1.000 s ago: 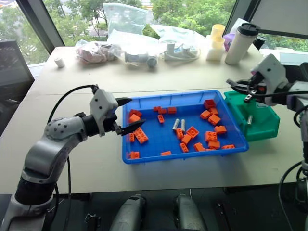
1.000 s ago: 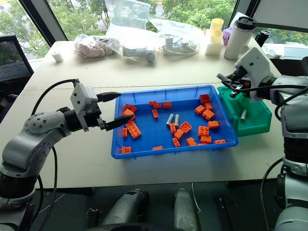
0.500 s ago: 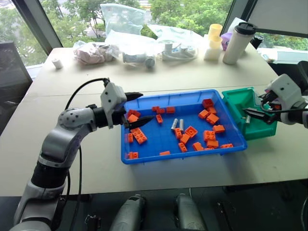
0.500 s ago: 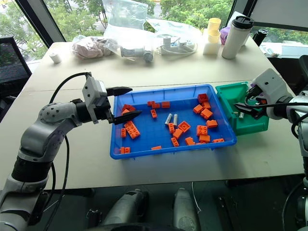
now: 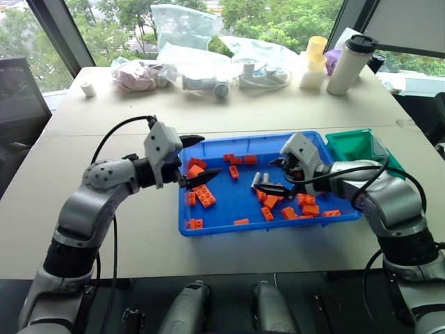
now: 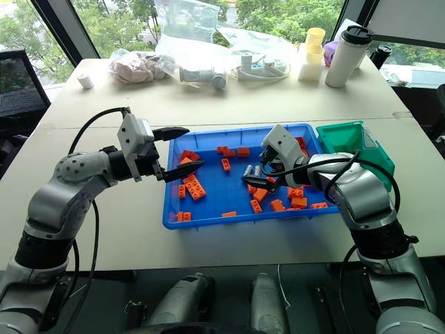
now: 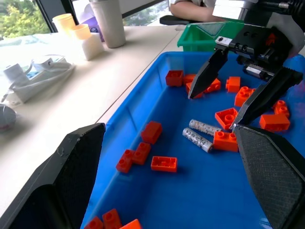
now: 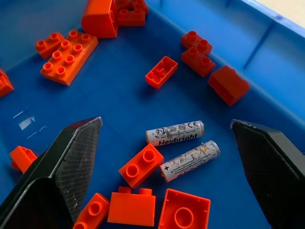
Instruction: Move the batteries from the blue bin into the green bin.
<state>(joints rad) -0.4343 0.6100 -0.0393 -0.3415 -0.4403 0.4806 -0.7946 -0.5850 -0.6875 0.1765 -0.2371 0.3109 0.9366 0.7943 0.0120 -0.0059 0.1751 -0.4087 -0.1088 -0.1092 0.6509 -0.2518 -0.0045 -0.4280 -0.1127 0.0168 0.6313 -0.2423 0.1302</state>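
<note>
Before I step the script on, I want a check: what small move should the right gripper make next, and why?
Probably lower the open right gripper straight onto a battery. Two lie side by side in the blue bin between its spread fingers, neither gripped yet, and both must reach the green bin.

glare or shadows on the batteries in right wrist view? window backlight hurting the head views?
Right wrist view: no glare on the batteries, their label print shows; only faint shadows on the blue bin floor. Left wrist view: speckled highlights on the batteries. Left eye view: bright windows behind, yet the table and bin are evenly lit.
</note>
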